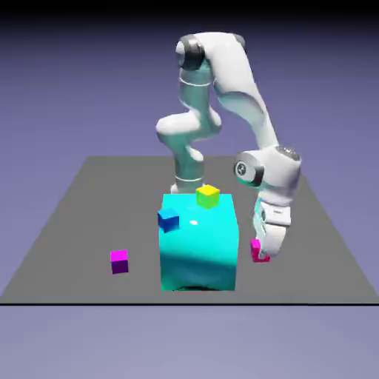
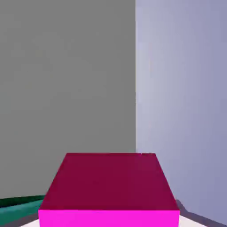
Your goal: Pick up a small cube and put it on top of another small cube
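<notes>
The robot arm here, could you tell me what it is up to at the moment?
The white arm has its end effector down at the table, shut on a pink cube just to the exterior view's right of the large cyan block. The hand view shows that cube filling the bottom. A yellow cube, a blue cube and a magenta cube lie untouched.

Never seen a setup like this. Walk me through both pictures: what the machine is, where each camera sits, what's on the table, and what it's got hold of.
It's a simulated white robot arm on a grey table. The exterior view watches from a fixed camera outside the robot; the hand view looks along the gripper itself. On the table sit a large cyan block with a yellow cube and a blue cube on top, and a magenta-purple cube. The jaws are shut on a pink cube, which fills the hand view's bottom.
</notes>
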You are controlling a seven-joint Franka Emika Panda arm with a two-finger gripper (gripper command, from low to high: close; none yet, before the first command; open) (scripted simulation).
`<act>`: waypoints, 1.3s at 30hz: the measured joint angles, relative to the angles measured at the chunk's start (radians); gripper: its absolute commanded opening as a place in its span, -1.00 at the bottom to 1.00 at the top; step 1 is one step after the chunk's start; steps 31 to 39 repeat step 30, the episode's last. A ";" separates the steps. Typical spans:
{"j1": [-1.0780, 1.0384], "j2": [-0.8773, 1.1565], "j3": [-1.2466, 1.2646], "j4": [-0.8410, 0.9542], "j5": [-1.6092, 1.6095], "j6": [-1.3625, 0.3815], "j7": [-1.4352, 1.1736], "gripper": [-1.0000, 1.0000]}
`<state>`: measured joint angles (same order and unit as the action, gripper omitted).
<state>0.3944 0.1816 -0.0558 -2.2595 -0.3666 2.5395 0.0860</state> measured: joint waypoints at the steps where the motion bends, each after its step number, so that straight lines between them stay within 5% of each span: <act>1: -0.029 -0.029 -0.025 -0.002 0.002 -0.002 0.043 -1.00; 12: -0.323 -0.154 -0.411 -0.066 0.166 -0.102 0.294 -1.00; 19: -0.291 0.018 -0.513 -0.106 0.376 -0.221 0.243 -1.00; 23: -0.351 0.163 -0.444 -0.136 0.474 -0.060 0.177 -1.00; 24: -0.356 0.174 -0.439 -0.139 0.481 -0.047 0.172 1.00; 30: -0.296 0.029 -0.508 -0.108 0.381 -0.208 0.240 1.00; 39: -0.296 0.029 -0.508 -0.108 0.381 -0.208 0.240 1.00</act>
